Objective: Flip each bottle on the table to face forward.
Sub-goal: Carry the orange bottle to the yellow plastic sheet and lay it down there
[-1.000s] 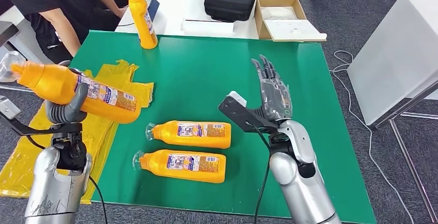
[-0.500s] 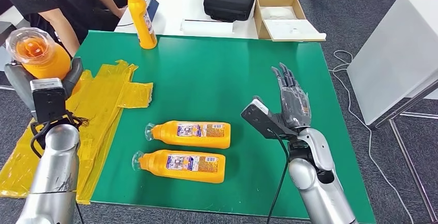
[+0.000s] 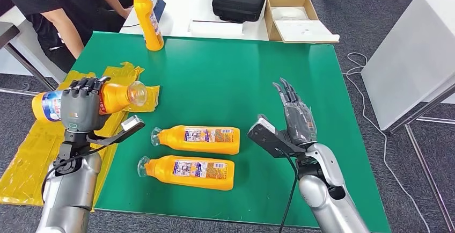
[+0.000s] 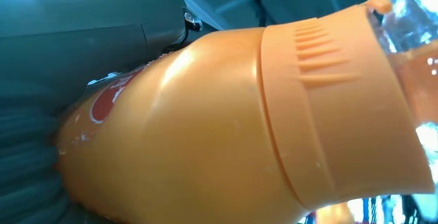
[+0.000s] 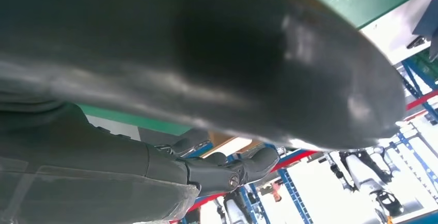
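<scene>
Orange detergent bottle (image 3: pixel 91 101) lies sideways in the left hand (image 3: pixel 80 107), clamped above the green surface (image 3: pixel 214 77) edge. Set it down label-up, clear of both lying bottles (image 3: pixel 196 155). Right hand (image 3: pixel 295 117) hovers, fingers apart.

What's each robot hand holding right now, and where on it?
Left robot hand grips an orange bottle around its body, cap end free. Right robot hand holds nothing.
</scene>
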